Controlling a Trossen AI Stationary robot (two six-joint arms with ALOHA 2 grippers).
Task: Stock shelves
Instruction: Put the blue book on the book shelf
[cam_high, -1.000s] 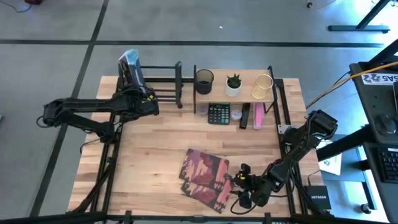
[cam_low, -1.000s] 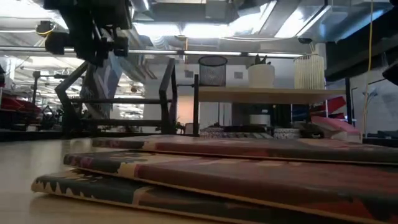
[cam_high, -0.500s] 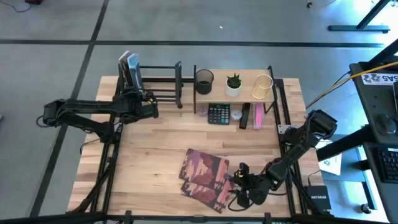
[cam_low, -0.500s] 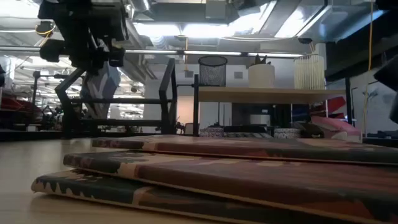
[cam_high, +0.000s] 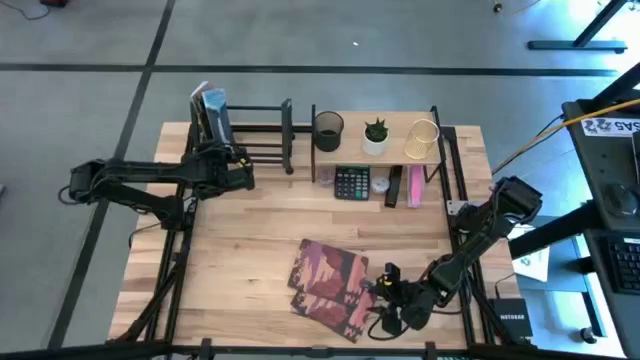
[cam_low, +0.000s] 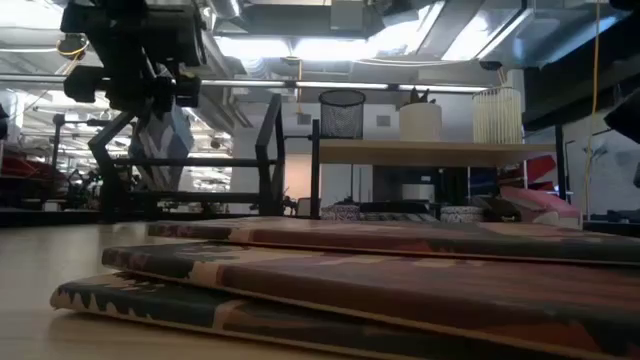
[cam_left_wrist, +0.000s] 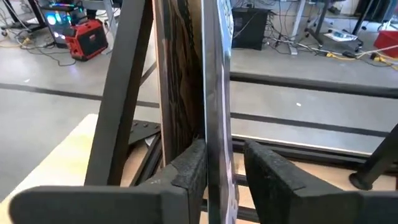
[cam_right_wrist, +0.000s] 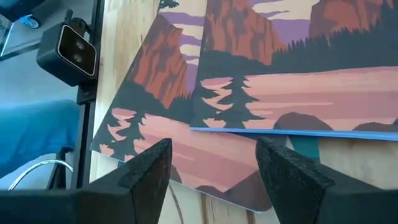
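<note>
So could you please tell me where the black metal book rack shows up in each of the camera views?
High view: book rack at the table's far left, beside the wood shelf.
Low view: rack left of centre, the shelf on its right.
Left wrist view: its black upright close ahead.
Right wrist view: not in it.
Shared landmark: the wood shelf.

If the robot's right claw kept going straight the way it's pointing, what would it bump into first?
Most likely the flat books with red-and-purple mountain covers lying on the wooden table. The right gripper, fingers open, points down at them from the table's front edge. How far off they are is unclear.
</note>
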